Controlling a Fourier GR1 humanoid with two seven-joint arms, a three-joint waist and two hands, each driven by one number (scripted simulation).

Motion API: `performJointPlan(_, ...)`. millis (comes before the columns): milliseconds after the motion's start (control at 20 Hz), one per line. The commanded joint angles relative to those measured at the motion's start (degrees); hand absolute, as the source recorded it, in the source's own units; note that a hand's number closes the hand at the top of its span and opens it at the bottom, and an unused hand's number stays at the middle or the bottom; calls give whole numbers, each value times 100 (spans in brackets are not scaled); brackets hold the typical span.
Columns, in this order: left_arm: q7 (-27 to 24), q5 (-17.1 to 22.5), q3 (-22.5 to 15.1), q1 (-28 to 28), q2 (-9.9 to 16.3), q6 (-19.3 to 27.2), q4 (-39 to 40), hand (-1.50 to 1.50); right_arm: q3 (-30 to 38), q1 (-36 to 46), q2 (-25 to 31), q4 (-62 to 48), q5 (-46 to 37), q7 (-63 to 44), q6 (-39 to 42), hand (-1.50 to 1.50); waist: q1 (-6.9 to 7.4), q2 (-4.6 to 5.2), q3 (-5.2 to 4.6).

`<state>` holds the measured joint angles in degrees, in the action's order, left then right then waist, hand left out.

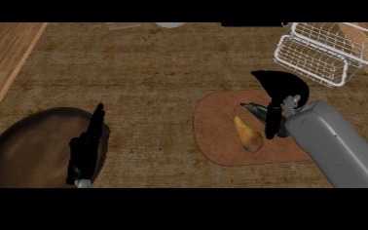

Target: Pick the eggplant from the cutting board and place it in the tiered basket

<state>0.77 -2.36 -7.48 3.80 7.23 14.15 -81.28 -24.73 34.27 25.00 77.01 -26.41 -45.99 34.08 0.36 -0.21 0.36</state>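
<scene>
The eggplant is a dark shape on the brown cutting board, and only its left end shows. My right hand is on top of it, fingers still open beyond its far side and the thumb reaching down along its near side. The white wire tiered basket stands at the back right, apart from the hand. My left hand rests open at the lower left with its fingers pointing up.
A yellow pear-shaped fruit lies on the board just left of my right thumb. A dark brown oval plate sits under my left hand. A lighter wooden strip runs along the counter's left edge.
</scene>
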Motion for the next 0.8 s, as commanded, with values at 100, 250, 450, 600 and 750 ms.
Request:
performJointPlan(100,456,57,58,160,119,-116,-278,0,-153,62,-228,-536,-332,-282,432,-150,30,23,-35)
performJointPlan(250,-241,14,79,209,-145,-52,384,0,-16,228,-491,-614,-339,-473,619,-150,8,28,-39)
performJointPlan(450,-158,54,49,545,-5,-218,-193,0,23,91,-564,-763,-570,-289,672,-150,17,20,-37)
performJointPlan(600,49,134,271,170,108,-355,13,0,133,205,-657,-1138,-801,4,573,-150,18,28,-36)
performJointPlan(750,-96,-106,57,272,-200,-104,107,0,337,140,-567,-913,-757,-73,984,-150,-8,21,-37)
